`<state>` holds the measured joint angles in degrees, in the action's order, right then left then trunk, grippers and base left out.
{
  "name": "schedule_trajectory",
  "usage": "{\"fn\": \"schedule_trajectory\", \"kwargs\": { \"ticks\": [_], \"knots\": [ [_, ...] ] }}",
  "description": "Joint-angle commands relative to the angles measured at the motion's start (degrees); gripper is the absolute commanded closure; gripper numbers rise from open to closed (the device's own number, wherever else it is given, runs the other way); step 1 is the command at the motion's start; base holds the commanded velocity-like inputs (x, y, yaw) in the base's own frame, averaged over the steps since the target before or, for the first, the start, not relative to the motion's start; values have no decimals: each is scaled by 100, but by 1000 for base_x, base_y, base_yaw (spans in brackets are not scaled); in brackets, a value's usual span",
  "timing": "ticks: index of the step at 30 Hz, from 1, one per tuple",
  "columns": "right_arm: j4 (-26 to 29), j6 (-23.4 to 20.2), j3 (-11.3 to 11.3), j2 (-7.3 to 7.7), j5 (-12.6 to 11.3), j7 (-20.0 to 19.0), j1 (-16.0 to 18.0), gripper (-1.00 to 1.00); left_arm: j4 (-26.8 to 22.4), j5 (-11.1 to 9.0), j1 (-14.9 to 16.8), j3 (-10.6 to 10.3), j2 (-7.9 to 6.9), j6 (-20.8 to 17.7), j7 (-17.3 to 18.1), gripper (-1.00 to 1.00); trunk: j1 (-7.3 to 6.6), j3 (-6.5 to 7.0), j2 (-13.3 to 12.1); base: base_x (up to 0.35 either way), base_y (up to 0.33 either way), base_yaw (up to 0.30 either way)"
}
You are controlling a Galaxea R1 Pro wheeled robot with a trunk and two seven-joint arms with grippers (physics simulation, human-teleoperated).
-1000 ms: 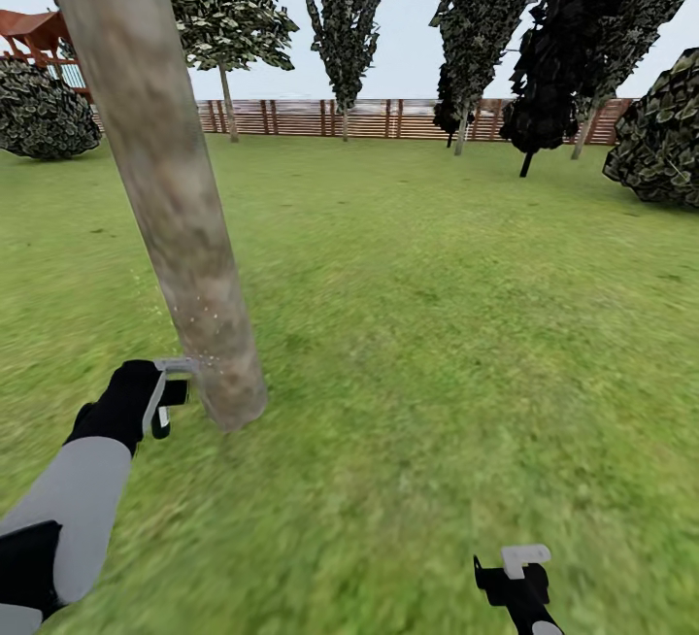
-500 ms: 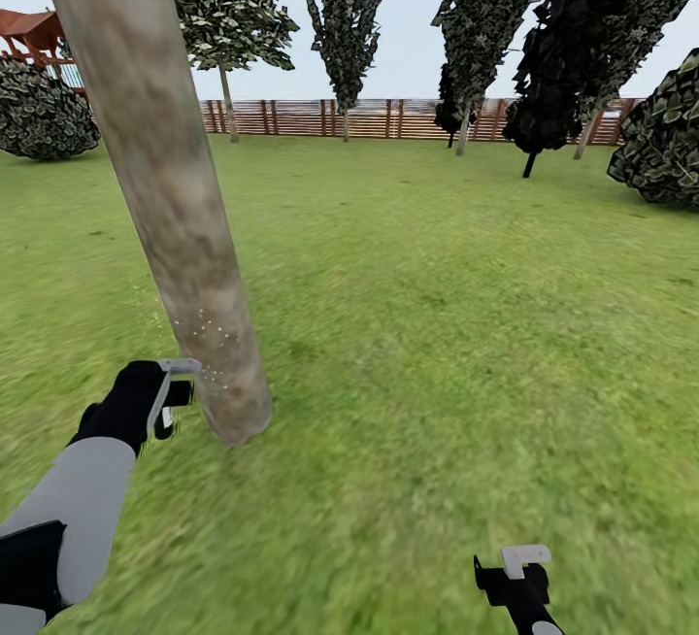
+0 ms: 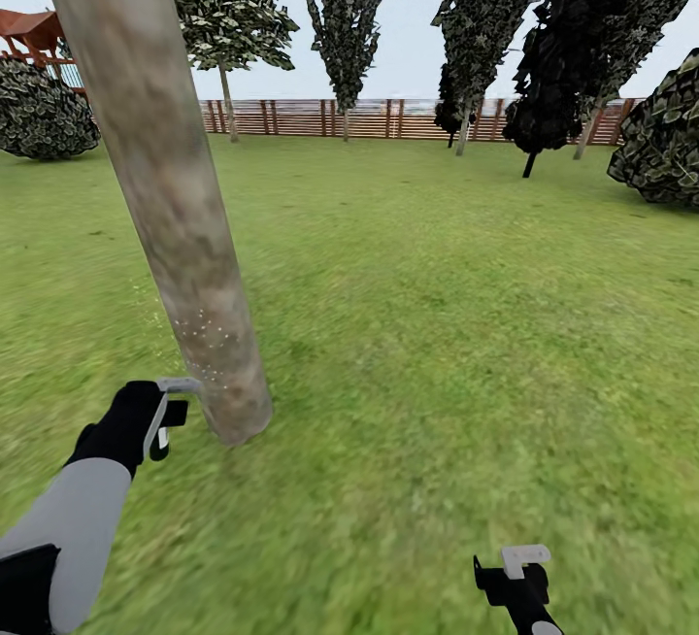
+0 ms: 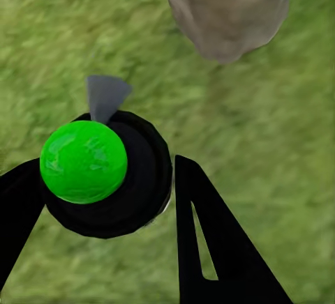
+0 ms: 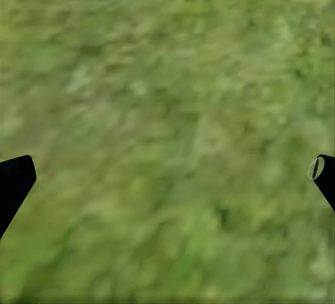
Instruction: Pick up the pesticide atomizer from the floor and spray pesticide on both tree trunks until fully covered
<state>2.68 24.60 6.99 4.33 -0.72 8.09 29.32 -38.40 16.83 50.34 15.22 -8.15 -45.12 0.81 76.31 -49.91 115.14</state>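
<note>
The left gripper, fingers pinching the small atomizer bottle, has speckled only the mottled grey-tan trunk's base; the right gripper's fingers are spread.

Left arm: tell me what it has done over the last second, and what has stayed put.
The left gripper has dropped lower beside the base of the tree trunk, staying close against it. White spray specks dot the lower trunk as before. From 1.0 s to 0.5 s ago the whole view shifted slightly, so the camera moved. The right gripper has stayed low over the lawn, open and empty.
</note>
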Motion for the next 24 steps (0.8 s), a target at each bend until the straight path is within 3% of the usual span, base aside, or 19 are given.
{"fn": "schedule_trajectory", "kwargs": {
  "ticks": [1, 4, 6, 9, 12, 24],
  "knots": [
    [-4, 10, 48, 2, -7, 35, 3, -100, -29, 10, 3, 25, -20, -26, 7, 100, -1, -5, 2, 0, 0, 0],
    [-4, 10, 48, 2, -7, 35, 3, -100, -56, 0, 17, 43, -255, -62, 11, 100, -1, -5, 2, 0, 0, 0],
    [-4, 10, 48, 1, -7, 35, 3, -100, -60, -6, 19, 13, -300, -67, 9, 100, -1, -5, 2, 0, 0, 0],
    [-4, 10, 48, 0, -7, 35, 3, -100, -50, -11, 6, -1, -248, -29, 3, 100, -1, -5, 2, 0, -125, 0],
    [-4, 10, 48, 2, -6, 35, 3, -100, -45, -5, 2, -1, -30, -22, -23, 100, -1, -5, 2, 0, -247, 0],
    [-4, 10, 48, -3, -7, 35, 3, -100, -45, -13, 2, -1, -9, -23, -8, 100, -1, -5, 2, 0, -270, 0]
  ]
}}
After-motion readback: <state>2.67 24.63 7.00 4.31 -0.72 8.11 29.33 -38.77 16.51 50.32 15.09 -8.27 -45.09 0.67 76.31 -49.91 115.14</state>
